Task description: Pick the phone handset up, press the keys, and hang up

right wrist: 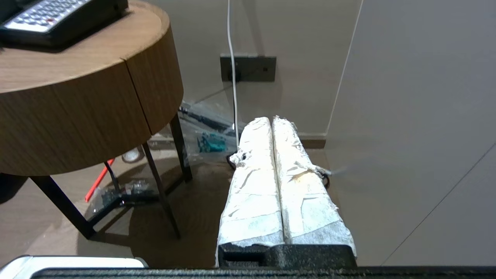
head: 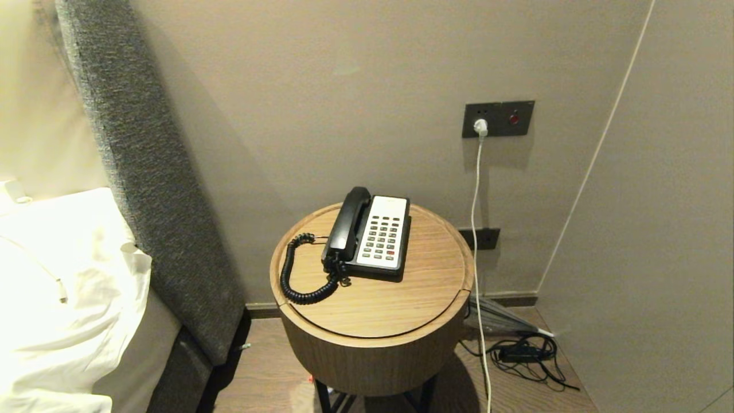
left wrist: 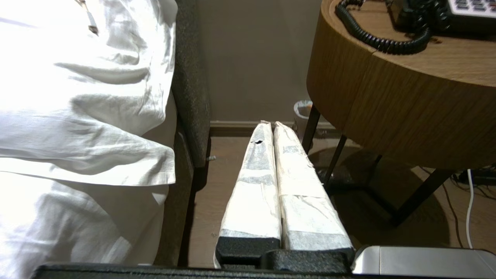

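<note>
While the phone handset (head: 347, 223) lies in its cradle on the phone base (head: 383, 240), which stands on the round wooden table (head: 401, 298), neither arm reaches the table top. The left gripper (left wrist: 271, 124) hangs low beside the table, toward the bed (left wrist: 77, 116), its taped fingers pressed together. The right gripper (right wrist: 271, 119) hangs low at the table's other side, near the wall socket (right wrist: 248, 68), fingers also pressed together.

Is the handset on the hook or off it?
On the hook: the handset lies in its cradle along the base, left of the keys.
</note>
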Available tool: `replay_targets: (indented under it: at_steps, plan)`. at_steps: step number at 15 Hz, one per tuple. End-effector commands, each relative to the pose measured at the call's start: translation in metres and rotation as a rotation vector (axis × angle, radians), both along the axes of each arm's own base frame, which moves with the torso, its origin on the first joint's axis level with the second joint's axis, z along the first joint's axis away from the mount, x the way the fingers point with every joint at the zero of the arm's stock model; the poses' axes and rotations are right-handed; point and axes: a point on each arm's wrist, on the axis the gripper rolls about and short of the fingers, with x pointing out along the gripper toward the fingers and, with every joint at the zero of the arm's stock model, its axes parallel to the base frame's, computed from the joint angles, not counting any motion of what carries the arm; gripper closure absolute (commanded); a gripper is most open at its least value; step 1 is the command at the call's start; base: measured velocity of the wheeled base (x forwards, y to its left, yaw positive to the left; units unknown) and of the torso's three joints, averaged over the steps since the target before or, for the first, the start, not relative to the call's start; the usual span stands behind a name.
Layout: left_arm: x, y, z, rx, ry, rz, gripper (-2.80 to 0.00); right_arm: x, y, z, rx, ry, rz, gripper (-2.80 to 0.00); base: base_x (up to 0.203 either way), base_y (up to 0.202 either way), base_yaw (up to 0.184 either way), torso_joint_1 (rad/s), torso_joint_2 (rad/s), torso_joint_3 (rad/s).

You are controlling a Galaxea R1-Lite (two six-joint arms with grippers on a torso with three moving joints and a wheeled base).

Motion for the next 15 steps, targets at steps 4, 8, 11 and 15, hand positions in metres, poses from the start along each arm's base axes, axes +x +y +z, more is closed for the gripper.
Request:
replay_targets:
  at_steps: [4,8,11,15]
  plan:
    - [0.0002,-0.0001,-0.0005,0.005,0.004,-0.003,0.00,0.0002,0.0000,0.0001,-0.001,0.001,0.001,0.00,0.000,0.000,0.000,0.003,0.00,0.095]
    - [0.0003,-0.0001,-0.0003,0.005,0.002,-0.003,0.00,0.0002,0.0000,0.0001,0.000,0.001,0.001,0.00,0.000,0.000,0.000,0.000,0.00,0.000]
    - [0.0003,-0.0001,-0.0003,0.005,0.002,-0.003,0.00,0.0002,0.0000,0.0001,-0.001,0.001,0.001,0.00,0.000,0.000,0.000,0.000,0.00,0.000]
    - [0.0003,-0.0001,-0.0003,0.005,0.002,-0.003,0.00,0.0002,0.0000,0.0002,0.001,0.000,0.002,0.00,0.000,0.000,0.000,0.000,0.00,0.000]
